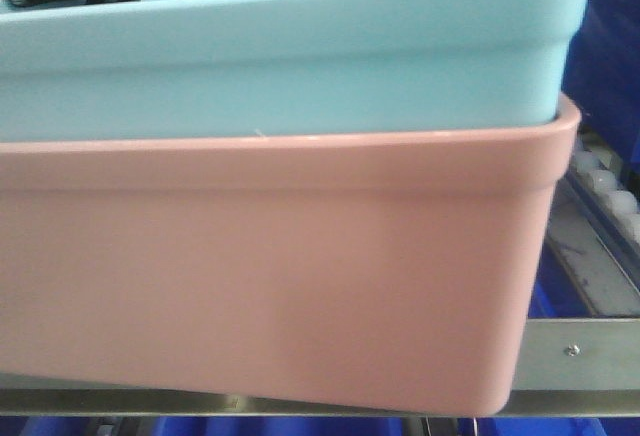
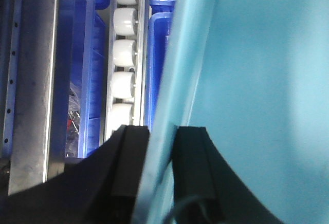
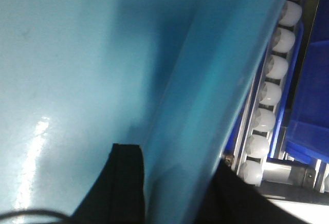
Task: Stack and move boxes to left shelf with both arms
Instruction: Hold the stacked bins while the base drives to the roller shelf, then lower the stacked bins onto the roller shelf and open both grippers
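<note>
The smooth, round-rimmed turquoise box (image 1: 300,56) was nested in the pink box (image 1: 280,276), over the left shelf (image 1: 585,351) of brushed steel and white rollers (image 2: 125,54); its plastic rim was gripped by the left pincer (image 2: 162,134) and the right pincer (image 3: 177,162); dark blue crates (image 2: 85,70) were seen beyond.

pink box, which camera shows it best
The exterior front view: the pink box fills its lower half, with the blue box nested inside. The wrist views show no pink at all, only the blue box's wall clamped by the left gripper and the right gripper, with white rollers beside.
</note>
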Robot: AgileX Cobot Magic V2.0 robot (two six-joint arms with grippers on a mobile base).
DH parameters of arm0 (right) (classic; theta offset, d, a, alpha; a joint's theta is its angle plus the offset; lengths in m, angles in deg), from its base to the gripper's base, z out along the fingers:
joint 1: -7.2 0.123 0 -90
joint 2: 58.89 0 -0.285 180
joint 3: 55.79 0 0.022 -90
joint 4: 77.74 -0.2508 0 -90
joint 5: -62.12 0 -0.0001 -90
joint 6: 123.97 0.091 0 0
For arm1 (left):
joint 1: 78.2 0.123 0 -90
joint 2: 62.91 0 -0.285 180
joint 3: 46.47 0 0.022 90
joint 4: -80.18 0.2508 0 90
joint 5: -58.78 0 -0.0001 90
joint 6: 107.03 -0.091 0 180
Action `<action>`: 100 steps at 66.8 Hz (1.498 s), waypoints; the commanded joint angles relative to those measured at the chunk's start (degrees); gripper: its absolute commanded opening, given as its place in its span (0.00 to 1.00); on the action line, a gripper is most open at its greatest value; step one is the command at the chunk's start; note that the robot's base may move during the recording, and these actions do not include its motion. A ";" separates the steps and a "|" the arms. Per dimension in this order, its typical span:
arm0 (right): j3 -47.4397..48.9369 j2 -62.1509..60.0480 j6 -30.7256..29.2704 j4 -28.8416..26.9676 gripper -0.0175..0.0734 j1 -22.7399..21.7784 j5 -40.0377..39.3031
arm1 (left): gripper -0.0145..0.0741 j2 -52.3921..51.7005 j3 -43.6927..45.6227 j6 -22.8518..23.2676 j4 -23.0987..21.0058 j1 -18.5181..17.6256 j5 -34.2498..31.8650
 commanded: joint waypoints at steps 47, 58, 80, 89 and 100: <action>2.53 -2.00 0.98 -0.88 0.25 1.26 -12.97 | 0.15 -2.30 2.62 0.09 -3.93 -2.30 -11.38; 2.53 -2.00 0.98 -0.11 0.25 1.16 -12.04 | 0.15 -2.42 2.62 0.09 -1.38 -2.07 -11.26; 2.71 -2.00 -0.87 0.34 0.25 -4.01 -14.42 | 0.15 -2.79 2.74 0.09 0.41 3.67 -16.38; 5.01 -1.88 -5.67 -0.23 0.25 -7.57 -15.95 | 0.15 -2.79 3.45 -0.48 0.52 6.19 -19.90; 7.53 -1.83 -7.84 -1.23 0.25 -10.50 -19.27 | 0.15 -2.54 4.58 -0.48 0.51 8.39 -23.76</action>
